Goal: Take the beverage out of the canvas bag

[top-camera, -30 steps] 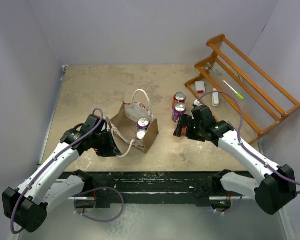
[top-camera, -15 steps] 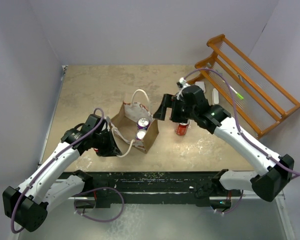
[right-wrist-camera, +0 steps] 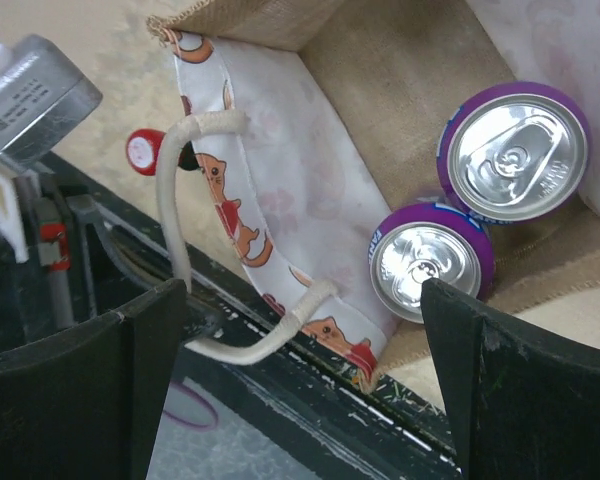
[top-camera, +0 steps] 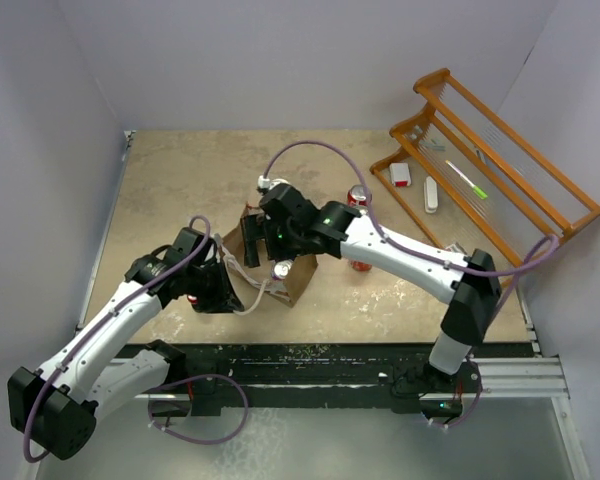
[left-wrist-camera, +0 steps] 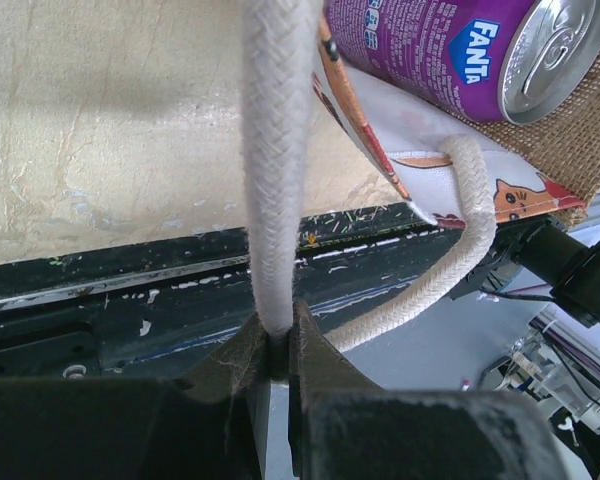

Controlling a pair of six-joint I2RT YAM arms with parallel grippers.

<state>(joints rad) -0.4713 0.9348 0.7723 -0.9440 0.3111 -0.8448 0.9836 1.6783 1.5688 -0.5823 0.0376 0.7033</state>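
Observation:
The canvas bag stands open at the table's middle front, with tan sides and a white face with red prints. Two purple Fanta cans stand upright in its near corner; one also shows in the top view and the left wrist view. My left gripper is shut on the bag's white rope handle, which is pulled taut to the left. My right gripper is open and empty, hovering over the bag's mouth.
Two red cans stand on the table right of the bag. An orange wooden rack leans at the far right, with small white items beside it. The black front rail runs along the table's near edge.
My right arm has swung left from the red cans to above the bag, leaving a red can standing on the table. The left arm has kept still, holding the handle.

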